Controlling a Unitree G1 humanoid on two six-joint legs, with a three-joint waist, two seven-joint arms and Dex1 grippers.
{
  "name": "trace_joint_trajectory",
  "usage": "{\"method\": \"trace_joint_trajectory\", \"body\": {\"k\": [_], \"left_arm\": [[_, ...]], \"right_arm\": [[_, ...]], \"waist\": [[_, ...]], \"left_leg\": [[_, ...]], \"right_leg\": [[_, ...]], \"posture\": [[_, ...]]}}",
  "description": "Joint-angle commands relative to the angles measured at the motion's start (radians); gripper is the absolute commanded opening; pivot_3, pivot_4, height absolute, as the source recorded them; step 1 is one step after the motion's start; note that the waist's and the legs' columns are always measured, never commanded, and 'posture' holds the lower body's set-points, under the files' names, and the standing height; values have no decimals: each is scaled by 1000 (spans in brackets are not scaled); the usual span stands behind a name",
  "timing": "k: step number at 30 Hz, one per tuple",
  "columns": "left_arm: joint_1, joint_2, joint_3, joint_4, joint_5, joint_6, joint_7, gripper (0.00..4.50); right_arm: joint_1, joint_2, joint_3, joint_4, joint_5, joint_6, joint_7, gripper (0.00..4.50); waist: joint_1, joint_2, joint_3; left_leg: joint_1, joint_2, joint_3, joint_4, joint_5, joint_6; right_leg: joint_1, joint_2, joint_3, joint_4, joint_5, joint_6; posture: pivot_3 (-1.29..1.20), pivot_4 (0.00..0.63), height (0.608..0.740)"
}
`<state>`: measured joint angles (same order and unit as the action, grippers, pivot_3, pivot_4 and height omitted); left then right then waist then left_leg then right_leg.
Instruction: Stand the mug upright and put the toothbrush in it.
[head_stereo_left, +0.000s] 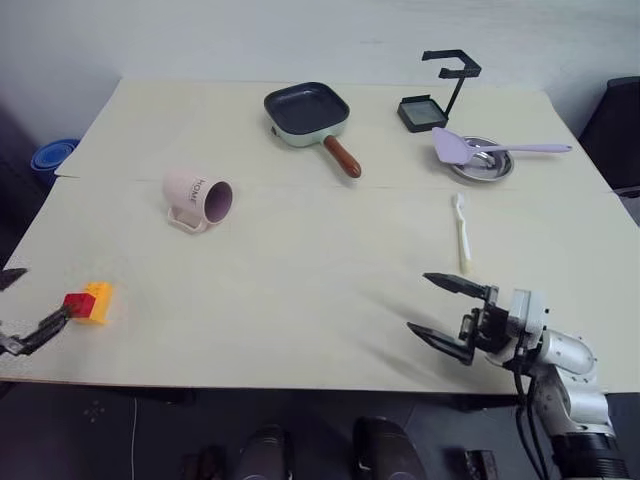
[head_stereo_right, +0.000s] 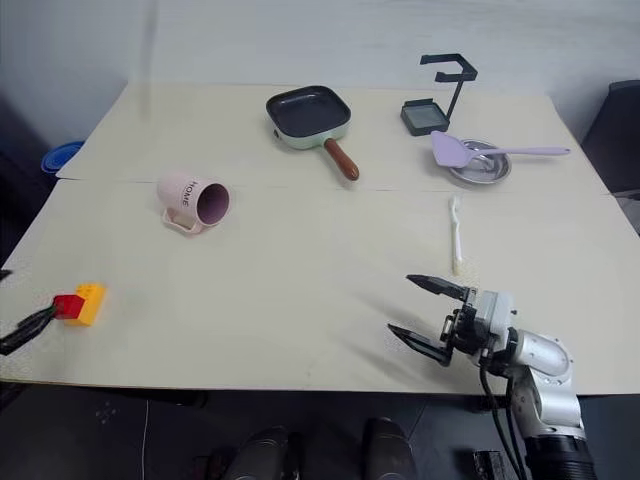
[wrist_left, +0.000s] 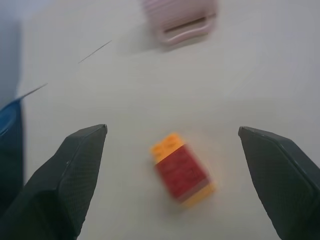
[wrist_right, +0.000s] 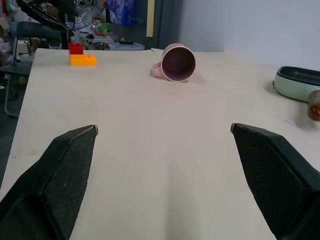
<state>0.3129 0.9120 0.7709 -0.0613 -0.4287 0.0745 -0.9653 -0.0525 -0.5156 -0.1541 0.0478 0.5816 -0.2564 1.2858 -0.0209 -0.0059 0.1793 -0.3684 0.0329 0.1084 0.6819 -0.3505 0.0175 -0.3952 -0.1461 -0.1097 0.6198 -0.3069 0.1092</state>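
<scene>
Currently on the table (head_stereo_left: 300, 300): mug (head_stereo_left: 198, 199) lying on its side at about ten o'clock, mouth facing right, handle on the tabletop; toothbrush (head_stereo_left: 460, 230) flat at about three o'clock, well apart from the mug. Left gripper (wrist_left: 172, 145) at eight o'clock, jaws released wide short of and above a red-and-orange block (head_stereo_left: 88, 302), touching nothing. Right gripper (head_stereo_left: 448, 312) at five o'clock, jaws spread, empty, just below the toothbrush's lower end.

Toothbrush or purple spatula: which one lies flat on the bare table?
The toothbrush lies flat on the table; the spatula rests across a metal dish.
</scene>
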Motion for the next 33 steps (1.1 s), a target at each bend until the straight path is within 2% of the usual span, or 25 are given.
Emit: {"method": "trace_joint_trajectory", "body": {"k": [1, 3, 6, 10, 13, 17, 21, 27, 30, 33], "left_arm": [[-52, 14, -93, -29, -14, -52, -84, 4460], [-140, 22, -158, 44, 17, -67, -79, 4460], [-330, 49, -280, 248, 135, -169, -44, 4460], [-606, 69, -461, 520, 247, -241, -83, 4460], [-870, 51, -607, 782, 370, -322, -98, 4460], [-1129, 0, -718, 1051, 471, -406, -66, 4460], [-1256, -48, -786, 1202, 531, -418, -76, 4460], [-1349, -114, -880, 1316, 627, -334, -77, 4460], [-1393, -166, -894, 1334, 638, -291, -76, 3895], [-1419, -217, -900, 1333, 640, -278, -107, 2998]], "right_arm": [[15, -19, -40, -27, 24, -11, 11, 4500], [27, -18, -47, -35, 27, -10, 13, 4500], [48, -11, -48, -57, 27, -11, 5, 4500], [75, 3, -40, -118, 22, -1, -35, 4500], [90, 11, -34, -162, 12, 10, -84, 4500], [104, 24, -27, -202, -3, 20, -142, 4500], [117, 31, -19, -226, -12, 26, -184, 4500], [138, 46, -25, -230, -23, 1, -224, 4500], [151, 53, -28, -226, -25, -17, -227, 4500], [158, 57, -27, -218, -28, -31, -224, 4500]], "waist": [[-4, 1, 0], [-4, 1, 0], [-4, 1, 0], [-3, 1, 0], [2, -1, 0], [11, -2, -1], [8, -3, 0], [16, -4, 0], [22, -4, 0], [29, -4, 0]], "left_leg": [[0, 0, 0, 0, 0, 0], [0, 0, 0, -1, 0, -1], [0, 1, 1, -1, 1, -1], [0, 1, 2, 0, 2, -1], [0, -1, 5, 0, 2, 0], [-1, -3, 11, 1, 2, 0], [-1, -2, 13, 1, 2, 0], [-1, -2, 14, 2, 2, 0], [-1, -2, 14, 2, 2, 0], [-1, -3, 14, 3, 3, 1]], "right_leg": [[0, 0, 1, 0, 0, 0], [0, 1, 0, 1, 0, 0], [0, 10, -4, 4, 0, 0], [-1, 11, -3, 5, 0, 0], [-2, 12, -4, 6, 0, 0], [-3, 13, -7, 6, 0, 0], [-4, 13, -8, 5, 0, 1], [-4, 14, -8, 6, 0, 1], [-4, 14, -8, 6, 0, 1], [-3, 13, -7, 6, 1, 2]], "posture": [[0, 150, 740], [0, 150, 740], [0, 150, 740], [0, 150, 740], [0, 150, 740], [0, 150, 740], [0, 150, 740], [0, 150, 740], [0, 150, 740], [0, 150, 740]]}}
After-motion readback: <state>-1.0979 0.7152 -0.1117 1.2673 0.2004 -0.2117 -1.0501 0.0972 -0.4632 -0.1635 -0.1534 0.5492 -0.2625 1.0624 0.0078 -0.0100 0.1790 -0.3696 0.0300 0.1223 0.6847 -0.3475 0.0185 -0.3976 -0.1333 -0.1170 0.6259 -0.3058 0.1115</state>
